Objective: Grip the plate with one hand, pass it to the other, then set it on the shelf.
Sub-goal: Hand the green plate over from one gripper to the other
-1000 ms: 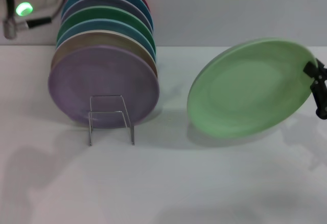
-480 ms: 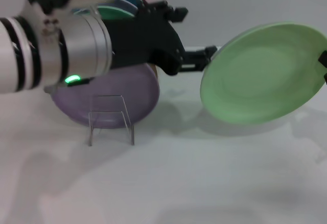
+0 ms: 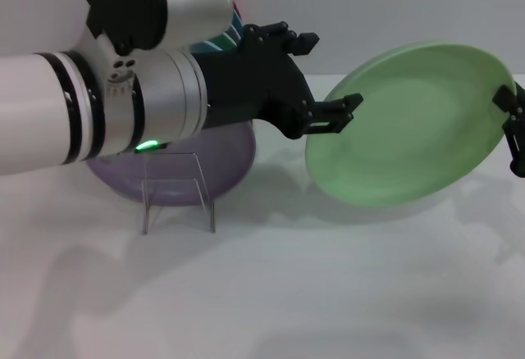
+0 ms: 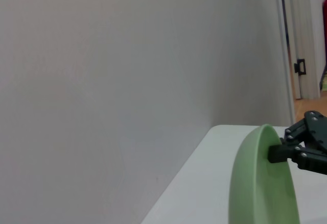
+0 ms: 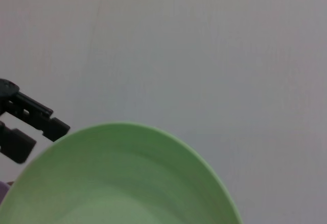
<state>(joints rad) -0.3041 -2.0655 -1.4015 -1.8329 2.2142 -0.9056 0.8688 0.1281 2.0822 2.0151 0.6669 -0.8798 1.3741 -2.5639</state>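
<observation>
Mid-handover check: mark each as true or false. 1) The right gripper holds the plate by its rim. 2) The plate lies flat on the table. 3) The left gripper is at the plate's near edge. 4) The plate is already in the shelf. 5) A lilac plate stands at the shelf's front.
1) True: the right gripper pinches the plate rim.
2) False: it is tilted, held off the table.
3) True: the left gripper reaches the rim.
4) False: the plate is beside the shelf.
5) True: the lilac plate stands there.
</observation>
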